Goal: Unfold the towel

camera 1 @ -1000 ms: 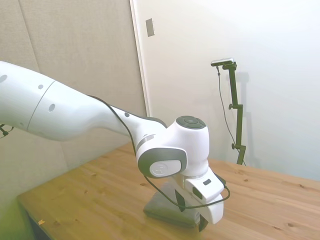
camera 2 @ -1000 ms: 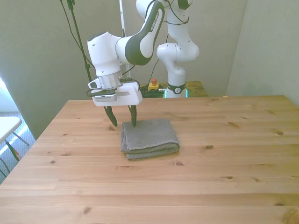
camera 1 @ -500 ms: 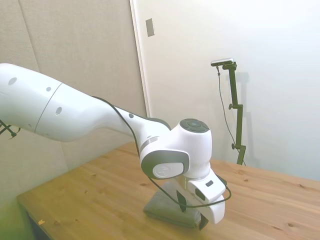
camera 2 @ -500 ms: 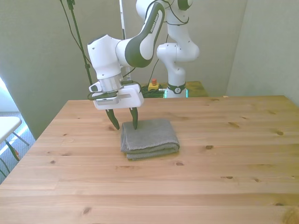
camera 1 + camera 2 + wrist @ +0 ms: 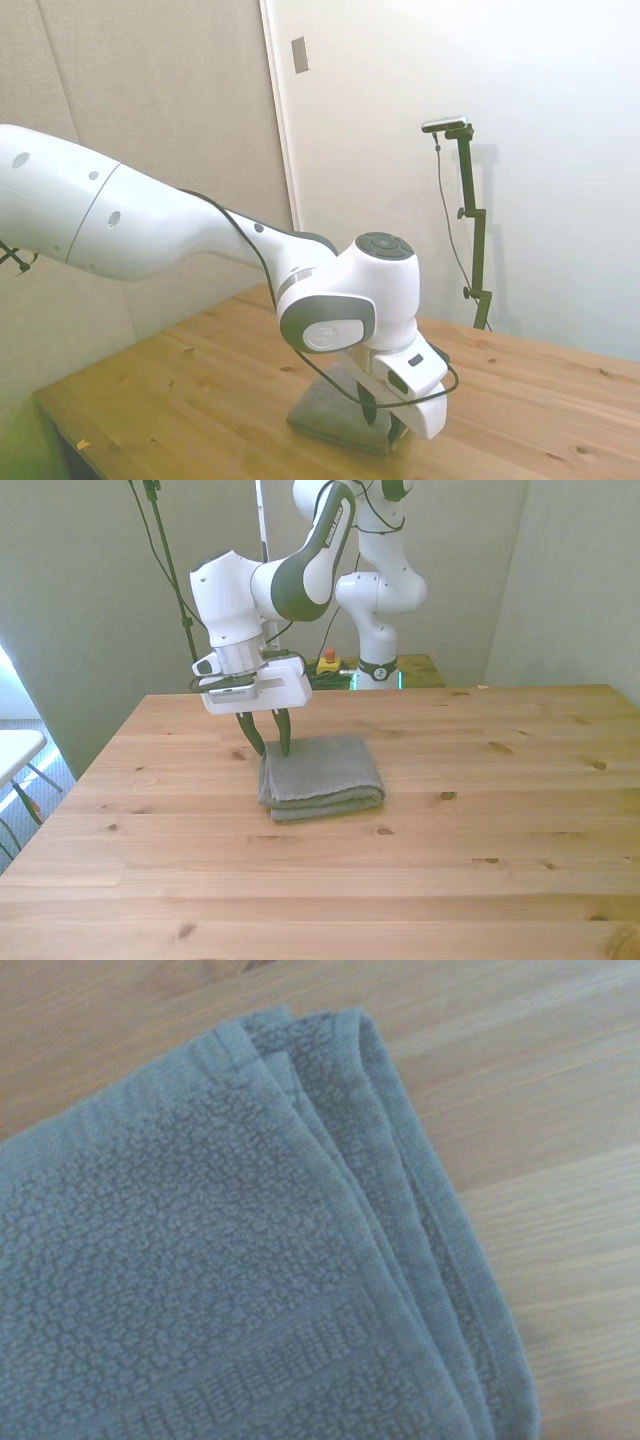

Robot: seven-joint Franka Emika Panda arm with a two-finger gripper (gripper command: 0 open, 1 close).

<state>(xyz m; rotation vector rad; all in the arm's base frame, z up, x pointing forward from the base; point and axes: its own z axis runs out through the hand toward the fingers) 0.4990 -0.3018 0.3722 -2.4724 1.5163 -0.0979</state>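
a: where does the towel lie?

b: in the front view it sits a little left of the frame's centre, on the wooden table. it is grey and folded into a thick, roughly square pad, with stacked layers showing along its near edge. in the side view the towel is at the bottom centre of the frame, partly covered by the arm.

a: and the gripper?

b: it hangs from the white arm in the upper left part of the front view, pointing straight down. its two dark fingers come down at the towel's far corner on the front view's left. the tips are level with the cloth's edge there, and one finger overlaps the corner in the picture. whether they touch the cloth i cannot tell.

a: are the fingers spread or closed?

b: they are about half open, with a gap of table visible between them. nothing is held between them.

a: what does the side view add?

b: the gripper is low at the bottom centre, its white body just above the towel's right end in that frame. both dark fingers show below the body, with a gap between them.

a: and the wrist view?

b: the towel fills most of it. one corner shows several hemmed layers stacked on each other, with knobbly terry texture and a flat woven band. bare wood of the table shows beside the corner.
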